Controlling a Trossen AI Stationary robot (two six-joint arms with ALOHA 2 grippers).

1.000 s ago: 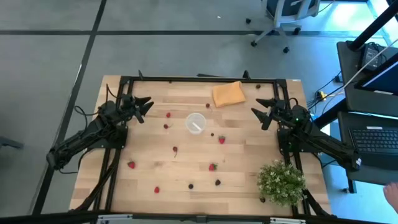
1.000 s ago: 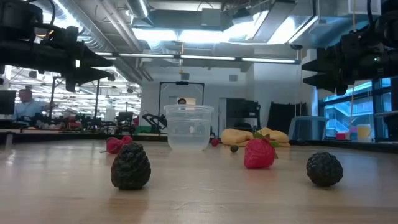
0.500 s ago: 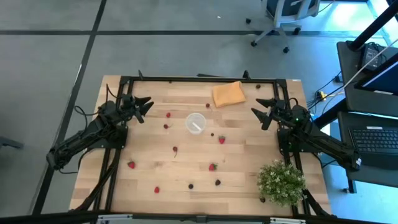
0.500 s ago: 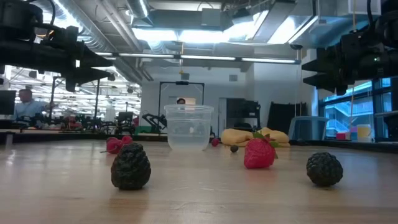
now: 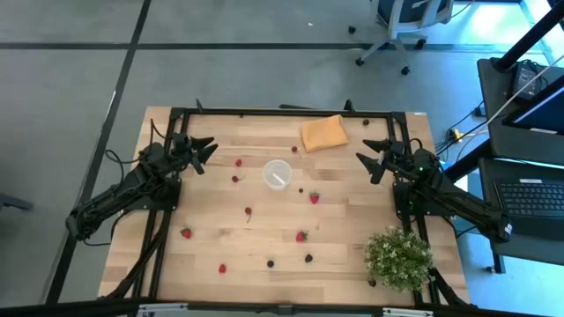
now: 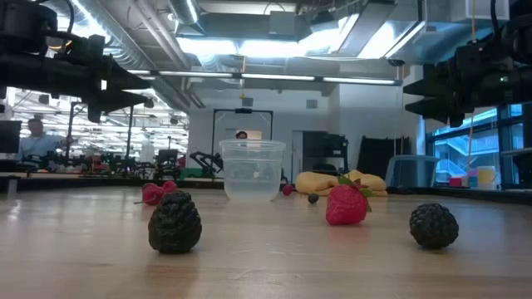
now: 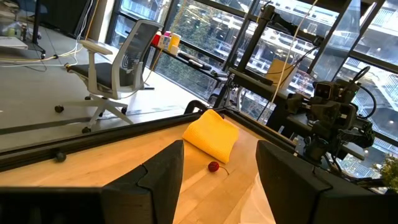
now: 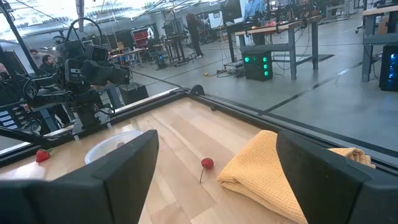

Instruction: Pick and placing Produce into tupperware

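Note:
The translucent round tub (image 5: 278, 174) stands upright on its base near the table's middle; it also shows in the low view (image 6: 252, 169) and as a pale rim in the right wrist view (image 8: 115, 144). Small red and dark fruits lie scattered on the wood: a strawberry (image 5: 314, 198), another (image 5: 301, 236), dark berries (image 5: 270, 262) (image 6: 174, 222) (image 6: 433, 226). My left gripper (image 5: 210, 149) hovers open over the table's left part. My right gripper (image 5: 363, 156) hovers open over the right part. Both are raised above the table and touch nothing.
A folded orange-yellow cloth (image 5: 323, 133) lies near the far edge, with a small red fruit (image 8: 207, 163) beside it. A bushy green plant with white flowers (image 5: 399, 257) stands at the near right corner. A black frame (image 5: 264, 113) runs round the table. Bare wood lies between the fruits.

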